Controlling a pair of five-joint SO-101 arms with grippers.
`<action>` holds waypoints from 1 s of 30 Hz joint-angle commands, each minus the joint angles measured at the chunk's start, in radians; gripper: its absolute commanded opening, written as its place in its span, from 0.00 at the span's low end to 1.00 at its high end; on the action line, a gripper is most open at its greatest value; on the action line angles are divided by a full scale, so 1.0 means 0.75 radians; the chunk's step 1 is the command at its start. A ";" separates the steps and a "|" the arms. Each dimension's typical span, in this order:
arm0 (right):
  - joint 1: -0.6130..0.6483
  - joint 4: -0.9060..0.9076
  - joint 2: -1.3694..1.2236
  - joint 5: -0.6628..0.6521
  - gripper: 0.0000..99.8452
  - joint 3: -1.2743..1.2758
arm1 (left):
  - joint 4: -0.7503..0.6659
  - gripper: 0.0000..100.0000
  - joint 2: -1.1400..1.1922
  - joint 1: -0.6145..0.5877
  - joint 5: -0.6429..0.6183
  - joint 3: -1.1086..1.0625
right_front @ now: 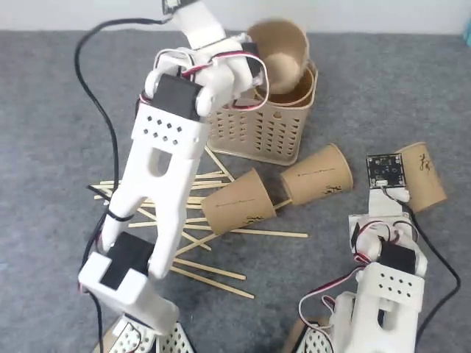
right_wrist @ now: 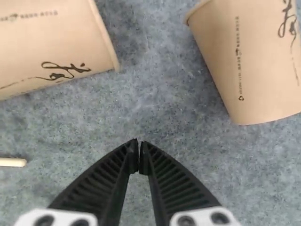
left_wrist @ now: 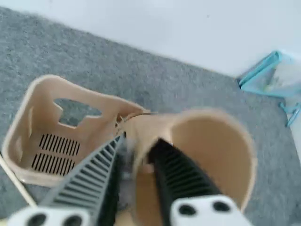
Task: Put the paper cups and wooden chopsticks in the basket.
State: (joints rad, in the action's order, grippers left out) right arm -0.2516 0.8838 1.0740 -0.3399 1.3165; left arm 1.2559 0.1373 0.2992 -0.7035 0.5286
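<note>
Grey, seemingly carpeted table [right_front: 44,110] holds basket [right_front: 257,136], several paper cups [right_front: 237,202] [right_front: 316,175] [right_front: 423,176], chopsticks [right_front: 280,234].

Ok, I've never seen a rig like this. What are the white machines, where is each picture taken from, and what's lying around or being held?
These are two small robot arms, each ending in a two-fingered gripper. One picture looks down from a fixed camera above. The other two come from a camera on each arm's wrist, looking along its fingers. The left gripper pinches the wall of a cup at the basket. The right gripper is shut on nothing, above the grey mat. Three other cups lie on their sides, and chopsticks are scattered near the basket.
</note>
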 commanded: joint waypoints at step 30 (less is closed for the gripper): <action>-0.017 -0.024 0.032 -0.018 0.02 -0.020 | 0.589 0.06 -0.094 -0.010 0.254 0.535</action>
State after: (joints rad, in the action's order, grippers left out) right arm -0.2516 0.8838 1.0740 -0.3399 1.3165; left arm 1.6364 0.1404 0.2946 -0.5301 0.7725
